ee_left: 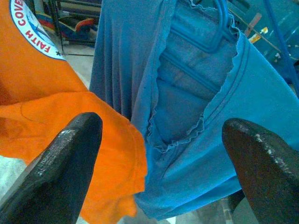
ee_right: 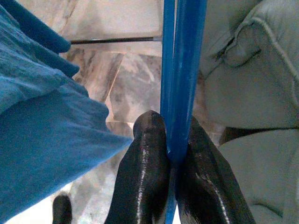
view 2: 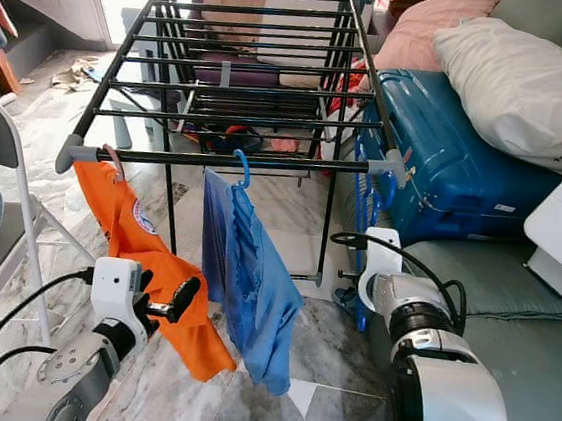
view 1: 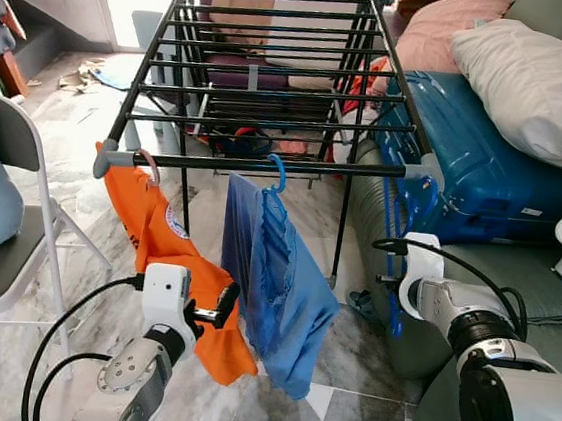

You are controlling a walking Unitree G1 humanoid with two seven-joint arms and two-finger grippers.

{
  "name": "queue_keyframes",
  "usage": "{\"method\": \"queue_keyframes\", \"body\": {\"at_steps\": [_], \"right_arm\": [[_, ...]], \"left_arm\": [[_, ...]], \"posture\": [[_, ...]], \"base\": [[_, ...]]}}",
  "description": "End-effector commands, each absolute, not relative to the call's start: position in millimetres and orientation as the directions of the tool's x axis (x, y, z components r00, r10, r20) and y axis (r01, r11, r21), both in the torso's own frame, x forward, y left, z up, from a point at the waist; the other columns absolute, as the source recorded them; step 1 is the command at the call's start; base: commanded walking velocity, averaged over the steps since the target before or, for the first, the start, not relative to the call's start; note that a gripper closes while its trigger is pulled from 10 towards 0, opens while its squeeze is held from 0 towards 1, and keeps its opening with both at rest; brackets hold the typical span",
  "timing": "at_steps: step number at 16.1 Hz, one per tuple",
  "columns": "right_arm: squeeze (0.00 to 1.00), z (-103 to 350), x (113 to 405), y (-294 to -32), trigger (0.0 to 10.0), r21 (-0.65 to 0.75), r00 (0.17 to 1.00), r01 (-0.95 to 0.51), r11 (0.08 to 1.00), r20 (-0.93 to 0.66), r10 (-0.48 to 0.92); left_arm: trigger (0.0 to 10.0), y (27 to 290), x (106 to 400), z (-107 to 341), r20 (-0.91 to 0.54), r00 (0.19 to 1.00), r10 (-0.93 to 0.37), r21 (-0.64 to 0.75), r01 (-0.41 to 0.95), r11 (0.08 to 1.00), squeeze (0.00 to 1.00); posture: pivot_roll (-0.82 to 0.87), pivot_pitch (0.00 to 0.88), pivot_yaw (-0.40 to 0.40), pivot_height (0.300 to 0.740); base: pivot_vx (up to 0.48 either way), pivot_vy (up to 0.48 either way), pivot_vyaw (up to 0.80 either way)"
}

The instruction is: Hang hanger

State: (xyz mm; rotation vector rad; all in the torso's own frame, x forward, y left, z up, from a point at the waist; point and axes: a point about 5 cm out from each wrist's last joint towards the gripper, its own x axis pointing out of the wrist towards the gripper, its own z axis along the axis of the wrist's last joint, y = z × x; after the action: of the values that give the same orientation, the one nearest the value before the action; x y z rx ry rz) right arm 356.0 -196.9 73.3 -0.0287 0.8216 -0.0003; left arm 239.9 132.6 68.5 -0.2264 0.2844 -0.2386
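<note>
At 9 o'clock you've got a grey folding chair (view 1: 17, 233) on the marble floor (view 1: 99, 121). Next along, an orange shirt (view 1: 161, 248) hangs from the near rail of the black drying rack (view 1: 263, 98), at the rail's left end. Your left gripper (ee_left: 159, 154) sits at about 7 o'clock, low and just in front of the orange shirt's hem, fingers (ee_left: 60, 163) spread wide with nothing between them, pointed at the blue shirt (view 1: 279, 281). That blue shirt hangs on a blue hook (view 1: 278, 173) at the middle of the near rail, touching the orange shirt's edge lower down. At 3 o'clock the empty blue hanger (view 1: 399, 233) hangs down beside the rack's right corner, in front of the blue suitcase (view 1: 477, 161); whether its top is hooked on the rail you cannot tell. Your right gripper (ee_right: 170, 154) has its two black fingers (ee_right: 145, 172) pressed together on the hanger's lower blue bar, pinching it. Behind the suitcase, at 1 to 2 o'clock, a white pillow (view 1: 546, 83) and pink bedding (view 1: 446, 27) lie on the grey sofa (view 1: 544, 288).
</note>
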Motion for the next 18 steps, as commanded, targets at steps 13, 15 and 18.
{"method": "queue_keyframes", "body": {"at_steps": [13, 15, 18], "right_arm": [[0.00, 58.9, 321.4, -199.4, 10.0, -0.136, 0.746, -0.134, 0.982, -0.666, 0.010], [0.00, 60.7, 315.7, -196.2, 10.0, -0.132, 0.744, -0.143, 0.981, -0.668, 0.019], [0.00, 61.3, 311.9, -195.4, 10.0, -0.121, 0.737, -0.141, 0.983, -0.676, 0.023]], "left_arm": [[10.0, 156.9, 227.3, 83.8, -0.178, 0.958, -0.226, -0.265, 0.174, 0.948, 0.00], [10.0, 156.3, 228.2, 84.1, -0.177, 0.957, -0.230, -0.268, 0.178, 0.947, 0.00], [10.0, 156.3, 228.8, 84.4, -0.175, 0.957, -0.229, -0.268, 0.178, 0.947, 0.00]], "posture": [[-0.05, 0.000, 0.028, 0.740], [-0.05, 0.000, 0.028, 0.740], [-0.05, 0.000, 0.026, 0.740]], "base": [[0.063, 0.021, 0.00], [0.291, 0.326, 0.00], [0.295, 0.377, 0.00]]}}
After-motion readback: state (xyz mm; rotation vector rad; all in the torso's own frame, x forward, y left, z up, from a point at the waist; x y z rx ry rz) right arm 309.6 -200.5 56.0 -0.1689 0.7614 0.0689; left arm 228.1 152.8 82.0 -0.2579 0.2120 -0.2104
